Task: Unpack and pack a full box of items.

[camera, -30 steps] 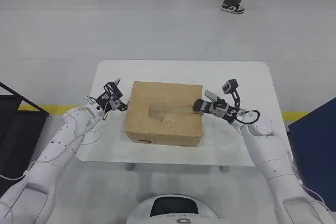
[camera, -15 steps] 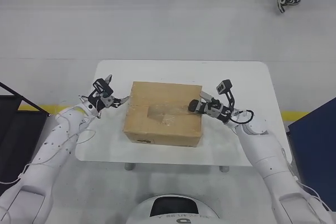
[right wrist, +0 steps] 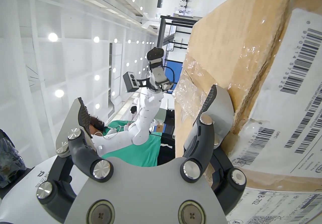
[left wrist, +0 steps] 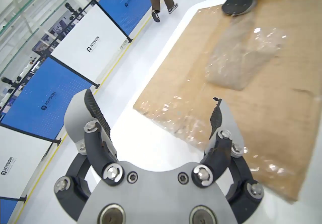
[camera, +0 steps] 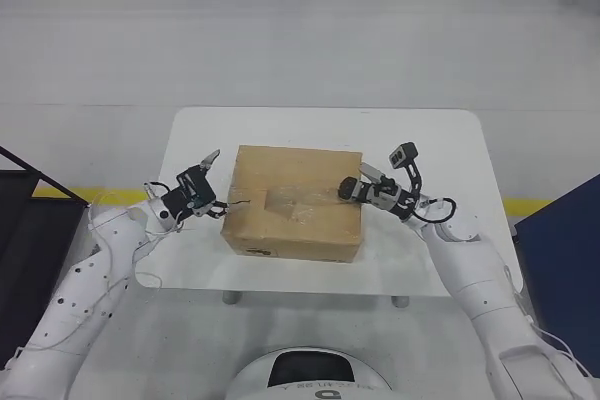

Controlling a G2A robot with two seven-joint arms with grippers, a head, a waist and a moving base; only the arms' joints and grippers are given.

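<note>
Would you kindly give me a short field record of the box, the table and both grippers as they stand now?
box: brown cardboard, closed, standing on the white table
tape: clear, wrinkled, across the box top
left gripper: open, beside the box's left edge, holding nothing
right gripper: open, at the box's right top edge, holding nothing
unpacking: not yet begun

Overhead camera looks down; both wrist cameras closely face the box [camera: 293, 203].
</note>
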